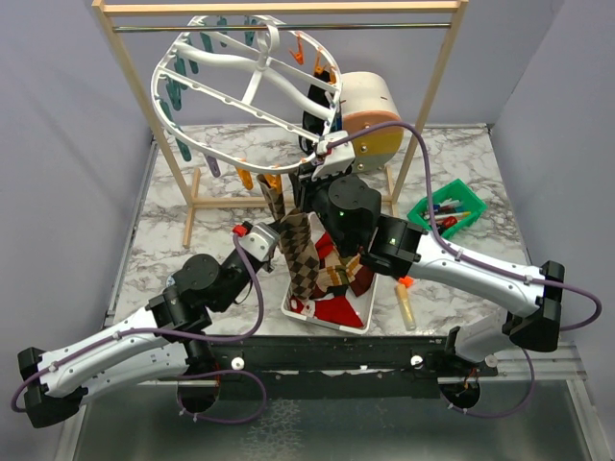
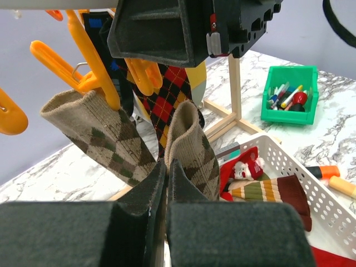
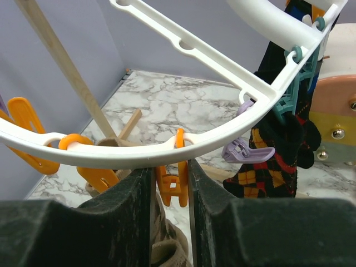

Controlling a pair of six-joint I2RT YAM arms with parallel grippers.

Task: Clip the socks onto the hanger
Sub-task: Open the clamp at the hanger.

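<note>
The white oval hanger (image 1: 240, 86) hangs from the rack, and its rim (image 3: 222, 130) crosses the right wrist view. My left gripper (image 2: 167, 167) is shut on the cuff of a tan argyle sock (image 2: 192, 147) and holds it upright (image 1: 300, 254) just under the hanger's near rim. A second tan argyle sock (image 2: 97, 136) hangs from an orange clip (image 2: 92, 78). A red and black argyle sock (image 2: 169, 92) hangs behind it. My right gripper (image 3: 169, 167) is closed around an orange clip (image 3: 171, 183) on the rim, right above the held sock.
A white basket (image 1: 357, 312) with red and striped socks (image 2: 256, 189) sits in front of the arms. A green bin (image 1: 447, 209) of markers is at the right. An orange marker (image 1: 405, 305) lies beside the basket. The wooden rack (image 1: 130, 58) stands behind.
</note>
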